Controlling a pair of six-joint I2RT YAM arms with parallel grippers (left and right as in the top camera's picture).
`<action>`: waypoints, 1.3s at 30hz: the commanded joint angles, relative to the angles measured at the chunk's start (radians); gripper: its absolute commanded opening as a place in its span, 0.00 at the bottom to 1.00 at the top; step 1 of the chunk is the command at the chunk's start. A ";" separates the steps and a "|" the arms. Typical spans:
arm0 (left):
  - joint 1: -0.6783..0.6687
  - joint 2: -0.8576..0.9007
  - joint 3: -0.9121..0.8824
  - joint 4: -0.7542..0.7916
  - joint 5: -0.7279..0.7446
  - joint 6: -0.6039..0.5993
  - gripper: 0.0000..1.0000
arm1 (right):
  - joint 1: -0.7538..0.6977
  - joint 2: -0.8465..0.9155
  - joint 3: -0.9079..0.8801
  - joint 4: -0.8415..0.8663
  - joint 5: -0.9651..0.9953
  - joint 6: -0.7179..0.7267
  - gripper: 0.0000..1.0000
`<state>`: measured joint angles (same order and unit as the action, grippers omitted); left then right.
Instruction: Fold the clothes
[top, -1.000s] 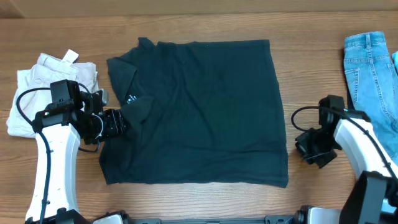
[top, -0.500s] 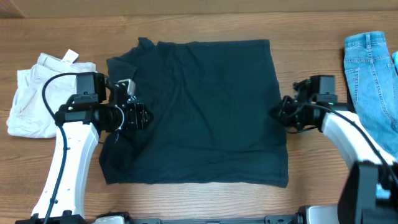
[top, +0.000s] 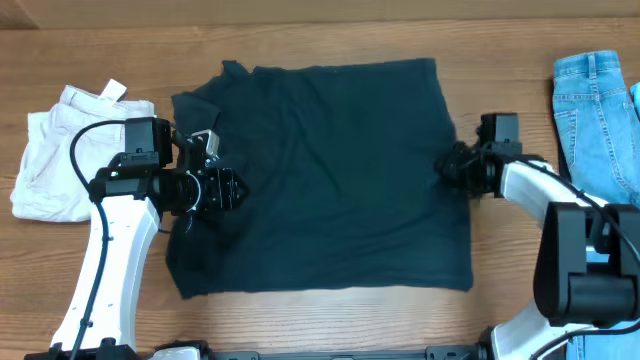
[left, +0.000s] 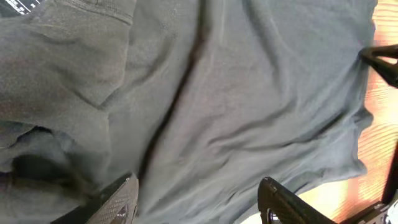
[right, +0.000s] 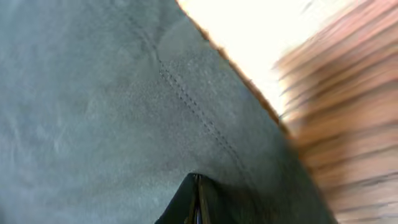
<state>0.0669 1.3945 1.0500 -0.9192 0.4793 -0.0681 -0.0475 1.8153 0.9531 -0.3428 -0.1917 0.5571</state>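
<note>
T-shirt (top: 330, 170) lies collar left, hem right; right gripper (top: 447, 168) jaws closed, seemingly pinching the hem; left gripper (top: 230, 190) jaws spread, empty, over the collar end.

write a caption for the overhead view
Right gripper pinches the dark T-shirt at its edge; left gripper open over it.

No writing is showing clearly enough to read. Tiny white printing (left: 18, 4) is peeking in at the upper left of the left wrist view, on the dark T-shirt (left: 249, 93), cropped and illegible.
</note>
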 joint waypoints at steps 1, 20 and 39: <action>0.000 0.000 0.008 0.002 0.028 -0.011 0.67 | -0.015 0.020 0.142 -0.055 0.106 -0.002 0.05; -0.006 0.248 0.008 0.177 -0.347 -0.174 0.88 | 0.163 0.012 0.380 -0.768 -0.340 -0.359 0.48; 0.031 0.274 0.135 -0.121 -0.812 -0.312 0.04 | 0.152 0.014 0.013 -0.417 0.081 -0.029 0.33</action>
<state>0.0643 1.7077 1.1496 -0.9886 -0.1143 -0.3405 0.1425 1.8095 1.0058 -0.7269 -0.3378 0.4477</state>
